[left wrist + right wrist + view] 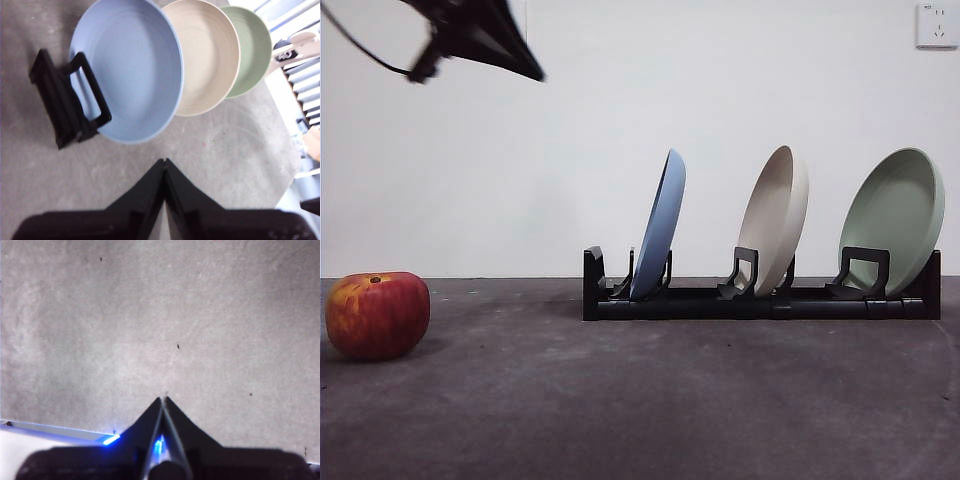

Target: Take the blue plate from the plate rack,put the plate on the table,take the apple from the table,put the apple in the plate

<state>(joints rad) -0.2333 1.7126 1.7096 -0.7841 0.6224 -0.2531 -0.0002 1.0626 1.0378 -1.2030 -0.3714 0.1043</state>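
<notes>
The blue plate stands on edge in the leftmost slot of the black plate rack, on the dark grey table. The red apple lies on the table at the far left. My left gripper is shut and empty, high above the table and short of the blue plate and rack; it shows as a dark tip at the top left of the front view. My right gripper is shut and empty over bare table.
A beige plate and a pale green plate stand in the rack's other slots; both show in the left wrist view. A white wall with a socket is behind.
</notes>
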